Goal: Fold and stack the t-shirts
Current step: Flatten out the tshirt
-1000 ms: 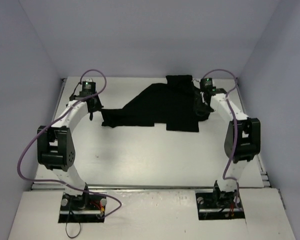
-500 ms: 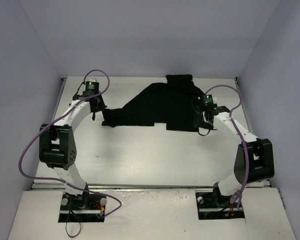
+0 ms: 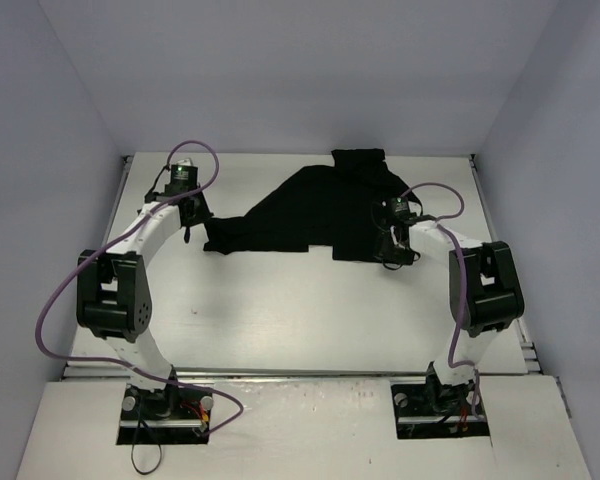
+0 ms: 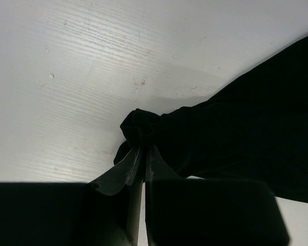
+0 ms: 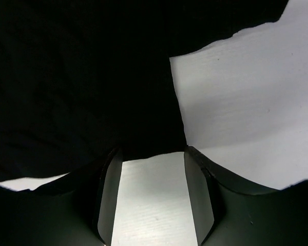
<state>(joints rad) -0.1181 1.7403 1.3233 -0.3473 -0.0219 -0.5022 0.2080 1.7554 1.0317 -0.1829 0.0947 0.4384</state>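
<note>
Right claw (image 5: 153,154), jaws half spread, has swung in to the t-shirt's (image 3: 320,215) lower-right hem, centre-right of frame, seemingly not gripping; left claw (image 4: 142,154) stays pinched on its left tip, upper left.

My left arm (image 3: 148,232) and right arm (image 3: 438,238) are white links with bulky black joint housings (image 3: 110,298); purple cables (image 3: 52,312) loop alongside; my right end effector (image 5: 153,159) has greyish pads (image 5: 111,195).

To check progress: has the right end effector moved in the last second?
Yes. The right end effector has come nearer, away from the table's far edge, to the black t-shirt's near right corner.
</note>
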